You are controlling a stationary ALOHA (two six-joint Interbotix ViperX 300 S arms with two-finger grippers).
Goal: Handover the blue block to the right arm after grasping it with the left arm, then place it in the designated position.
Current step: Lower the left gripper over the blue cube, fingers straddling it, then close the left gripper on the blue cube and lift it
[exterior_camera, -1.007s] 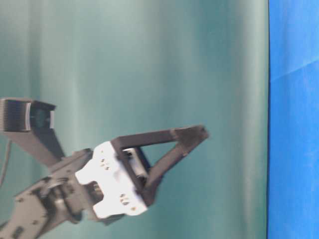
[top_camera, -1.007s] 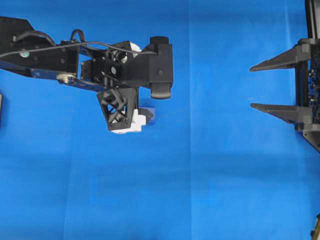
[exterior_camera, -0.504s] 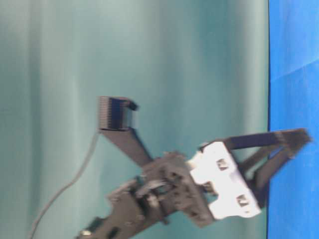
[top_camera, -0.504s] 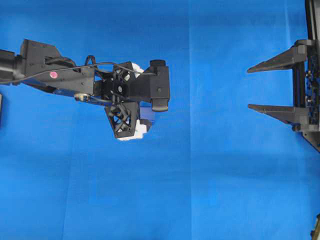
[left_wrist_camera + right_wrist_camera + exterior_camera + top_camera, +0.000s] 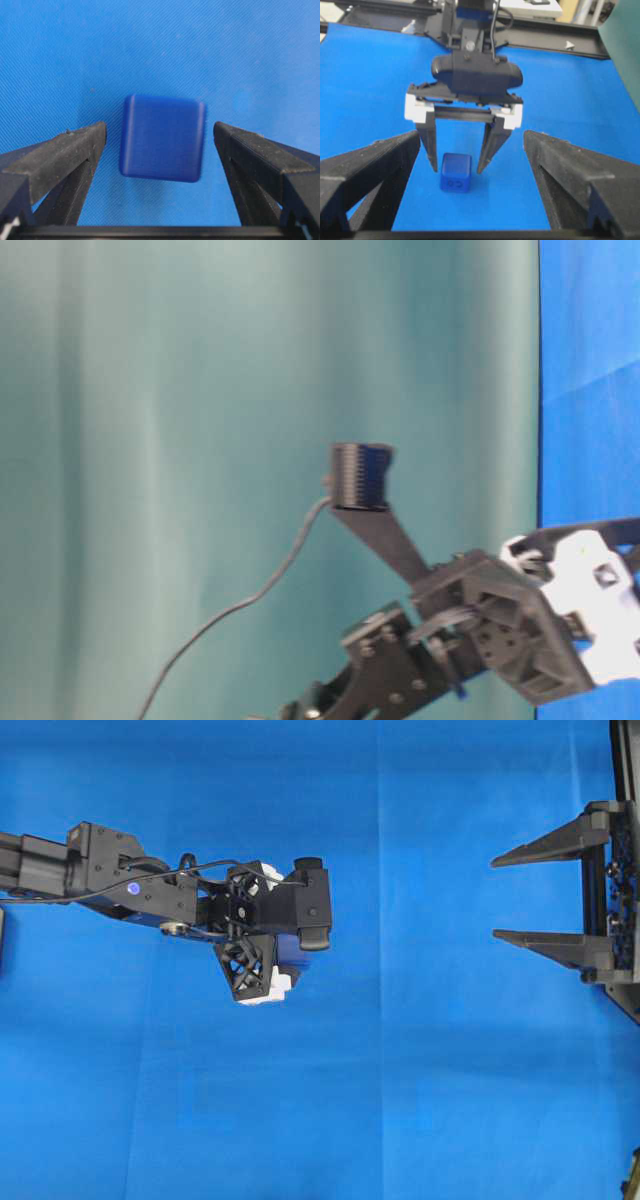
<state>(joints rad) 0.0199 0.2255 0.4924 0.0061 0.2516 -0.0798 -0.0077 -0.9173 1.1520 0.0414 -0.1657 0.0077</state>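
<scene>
The blue block (image 5: 162,137) rests on the blue cloth, a small dark-blue cube with rounded edges. My left gripper (image 5: 160,127) points down at a slant over it and is open. Its black fingers (image 5: 75,150) flank the block with a gap on each side, touching neither face. From the right wrist view, the block (image 5: 455,171) sits between the white-bracketed left gripper's (image 5: 458,160) lowered tips. In the overhead view the left gripper (image 5: 280,965) covers most of the block. My right gripper (image 5: 496,898) waits far to the right, open and empty, pointing at the left arm.
Blue cloth (image 5: 400,1100) covers the whole table. A teal backdrop (image 5: 250,390) fills the table-level view. Black frame rails (image 5: 560,37) run along the far end behind the left arm. A dark object (image 5: 1,940) sits at the overhead view's left edge.
The left gripper has come down toward the cloth, so its open fingers now straddle the block. The right gripper has barely shifted.
</scene>
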